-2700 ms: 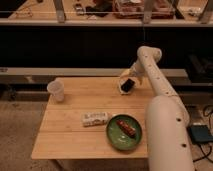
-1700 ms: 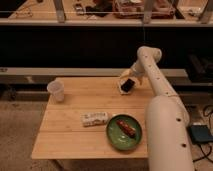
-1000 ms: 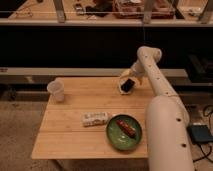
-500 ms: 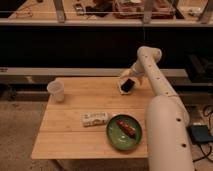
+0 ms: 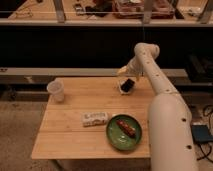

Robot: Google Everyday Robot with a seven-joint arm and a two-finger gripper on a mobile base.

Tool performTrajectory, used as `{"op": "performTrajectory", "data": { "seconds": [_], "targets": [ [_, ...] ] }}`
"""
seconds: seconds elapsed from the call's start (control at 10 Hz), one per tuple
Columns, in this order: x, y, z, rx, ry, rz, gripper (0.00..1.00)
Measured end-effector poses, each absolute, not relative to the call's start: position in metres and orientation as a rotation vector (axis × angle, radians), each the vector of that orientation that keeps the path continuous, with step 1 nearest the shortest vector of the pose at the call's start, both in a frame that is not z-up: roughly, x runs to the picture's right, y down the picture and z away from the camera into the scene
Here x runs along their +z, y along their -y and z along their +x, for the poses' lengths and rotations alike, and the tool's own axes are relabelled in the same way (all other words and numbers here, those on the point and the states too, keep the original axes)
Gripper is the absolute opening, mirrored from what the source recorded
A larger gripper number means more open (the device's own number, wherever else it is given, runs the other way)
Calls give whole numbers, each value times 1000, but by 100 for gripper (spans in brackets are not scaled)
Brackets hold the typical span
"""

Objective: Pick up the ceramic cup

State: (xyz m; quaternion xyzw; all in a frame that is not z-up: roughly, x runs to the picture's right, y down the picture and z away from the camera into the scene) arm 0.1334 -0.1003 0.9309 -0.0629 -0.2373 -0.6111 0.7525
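One long reach separates your hand (image 5: 127, 85), spread wide and empty over the right rear of the surface (image 5: 70, 136), from the ceramic cup (image 5: 56, 91) at its left rear corner, where a careless sideways approach could knock it off the edge.

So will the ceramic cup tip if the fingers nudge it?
Probably, if hit high: the ceramic cup stands upright and tapers to a narrower base. It sits near the far-left corner of the table, so a shove could send it off. Likely rigid, maybe fragile. The gripper hangs over the far-right side, well apart.
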Motion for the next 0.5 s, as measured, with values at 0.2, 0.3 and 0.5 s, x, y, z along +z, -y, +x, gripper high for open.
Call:
{"op": "performTrajectory", "data": {
  "seconds": [0.2,0.3,0.5],
  "targets": [
    [886,125,70,-1449,536,-3,80],
    [853,134,29,-1522,547,82,80],
    [820,139,-8,-1592,554,161,80]
  ]
}}
